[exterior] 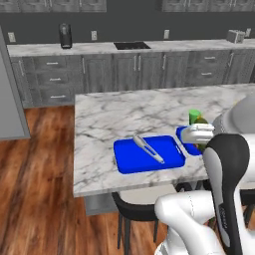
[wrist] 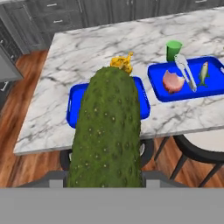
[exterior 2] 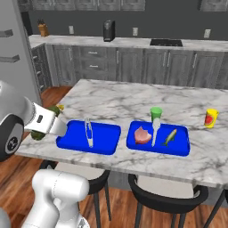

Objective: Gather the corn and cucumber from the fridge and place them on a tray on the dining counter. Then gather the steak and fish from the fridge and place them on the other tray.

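the dining counter (exterior 2: 133, 100) is a broad island with a white, grey-veined marble top, and dark round stools (exterior 2: 164, 196) are tucked under its near edge. two bright-blue trays lie on it side by side, a little apart. the left tray (exterior 2: 107, 136) holds a pair of pale tongs (exterior 2: 89, 132). the right tray (exterior 2: 180, 144) holds a pink steak (exterior 2: 142, 135), a small fish (exterior 2: 170, 136) and a second pair of tongs (exterior 2: 155, 132). a green cup (exterior 2: 156, 113) stands on the marble just behind that tray. a yellow can with a red label (exterior 2: 211, 118) stands farther right, well apart. a small yellow tip shows on the cucumber held in the gripper above the counter.
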### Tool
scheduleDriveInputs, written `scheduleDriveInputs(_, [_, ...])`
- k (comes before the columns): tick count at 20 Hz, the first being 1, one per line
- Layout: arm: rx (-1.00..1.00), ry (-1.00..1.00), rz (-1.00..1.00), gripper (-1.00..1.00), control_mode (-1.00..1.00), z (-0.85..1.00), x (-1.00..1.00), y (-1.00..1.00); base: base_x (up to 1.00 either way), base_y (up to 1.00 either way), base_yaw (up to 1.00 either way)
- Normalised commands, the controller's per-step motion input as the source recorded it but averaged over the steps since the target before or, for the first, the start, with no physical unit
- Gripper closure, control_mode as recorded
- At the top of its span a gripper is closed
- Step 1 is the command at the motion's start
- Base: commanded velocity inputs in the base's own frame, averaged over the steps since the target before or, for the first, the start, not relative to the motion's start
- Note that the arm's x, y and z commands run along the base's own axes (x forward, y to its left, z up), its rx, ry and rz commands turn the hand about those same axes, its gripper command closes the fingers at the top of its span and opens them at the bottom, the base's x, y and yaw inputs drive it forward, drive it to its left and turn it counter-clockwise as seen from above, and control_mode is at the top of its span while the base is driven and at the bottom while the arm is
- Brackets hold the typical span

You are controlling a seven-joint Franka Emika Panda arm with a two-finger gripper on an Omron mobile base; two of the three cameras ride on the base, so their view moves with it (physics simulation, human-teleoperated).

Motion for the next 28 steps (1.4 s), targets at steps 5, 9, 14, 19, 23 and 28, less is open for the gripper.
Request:
scheduleDriveInputs(5, [-0.02,0.15,0.0,1.0,-1.0,-0.59,1.0,0.07,0.0,0.0,0.0])
scheduleDriveInputs(9, [-0.1,0.13,0.12,1.0,-1.0,-0.93,0.87,0.29,0.0,0.0,0.0])
scheduleDriveInputs(14, [-0.05,0.02,0.26,1.0,-1.0,-0.76,0.57,0.06,0.0,0.0,0.0])
scheduleDriveInputs(19, [0.0,0.0,0.25,1.0,-1.0,-0.42,0.32,0.04,0.0,0.0,0.0])
scheduleDriveInputs(23, [-0.01,0.06,0.12,1.0,-1.0,-0.17,0.19,0.25,0.0,0.0,0.0])
scheduleDriveInputs(28, [0.0,0.12,0.02,1.0,-1.0,-0.1,0.46,0.27,0.0,0.0,0.0])
